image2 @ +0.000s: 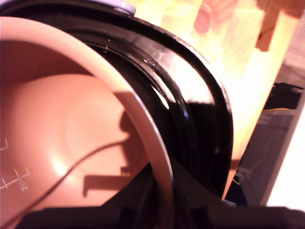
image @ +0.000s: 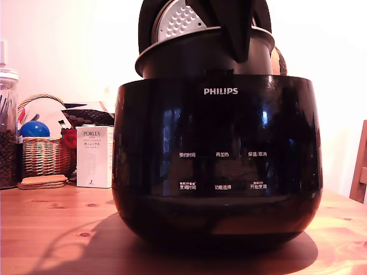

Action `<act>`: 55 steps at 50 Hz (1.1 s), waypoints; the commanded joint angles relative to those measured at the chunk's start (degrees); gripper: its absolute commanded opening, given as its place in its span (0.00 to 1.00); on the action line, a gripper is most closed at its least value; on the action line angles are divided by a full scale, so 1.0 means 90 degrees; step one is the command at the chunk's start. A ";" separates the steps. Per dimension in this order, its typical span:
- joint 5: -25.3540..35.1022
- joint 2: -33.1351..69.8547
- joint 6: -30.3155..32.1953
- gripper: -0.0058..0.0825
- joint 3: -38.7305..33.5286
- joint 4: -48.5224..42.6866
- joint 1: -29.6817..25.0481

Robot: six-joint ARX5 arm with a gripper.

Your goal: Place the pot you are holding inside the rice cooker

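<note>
The rice cooker (image: 218, 172), glossy black with a white PHILIPS logo, stands on the wooden table and fills the exterior view. Its lid is up behind it, showing the dimpled silver inner plate (image: 178, 20). The dark pot (image: 195, 57) sticks out of the cooker's opening, partly sunk in and slightly tilted. My gripper (image: 238, 48) comes down from above and is shut on the pot's rim. In the wrist view the pot's pale coppery inside (image2: 62, 133) with level marks sits within the cooker's black rim (image2: 200, 109). My gripper (image2: 162, 205) clamps the pot's rim.
At the exterior view's left stand a glass jar of dark beans (image: 7, 137), a wicker basket (image: 43, 152) with a blue ball (image: 34, 129), a white PORLEX box (image: 94, 156) and flat coasters (image: 41, 181). A wooden chair part (image: 360, 166) shows at the right edge.
</note>
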 commanded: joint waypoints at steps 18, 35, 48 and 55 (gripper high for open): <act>-0.0333 0.0340 -0.0044 0.04 0.0126 0.0080 -0.0100; 0.0117 0.0374 -0.0044 0.14 0.0126 0.0155 -0.0187; 0.0503 0.0374 -0.0041 0.20 0.0126 0.0141 -0.0185; 0.0736 0.0374 -0.0039 0.23 0.0126 0.0138 -0.0187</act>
